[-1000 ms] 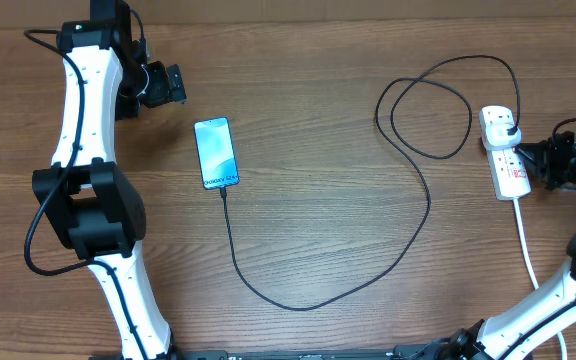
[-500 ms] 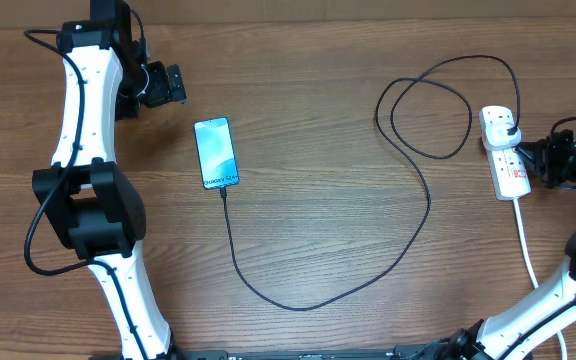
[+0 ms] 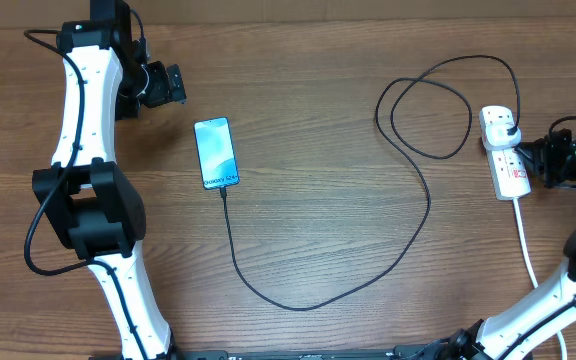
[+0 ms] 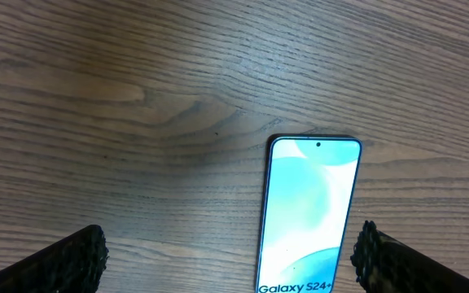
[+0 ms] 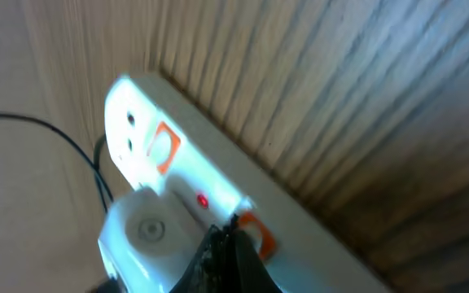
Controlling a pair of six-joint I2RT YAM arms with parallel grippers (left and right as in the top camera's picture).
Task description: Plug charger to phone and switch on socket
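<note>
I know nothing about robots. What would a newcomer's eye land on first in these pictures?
Probably the phone, its light-blue screen glowing on the wooden table left of centre. Next the charger, a thin black cable sweeping from the phone through a wide curve and loop to the white socket at the right edge. There the right end effector has its tip at the socket, near a small red light.
</note>
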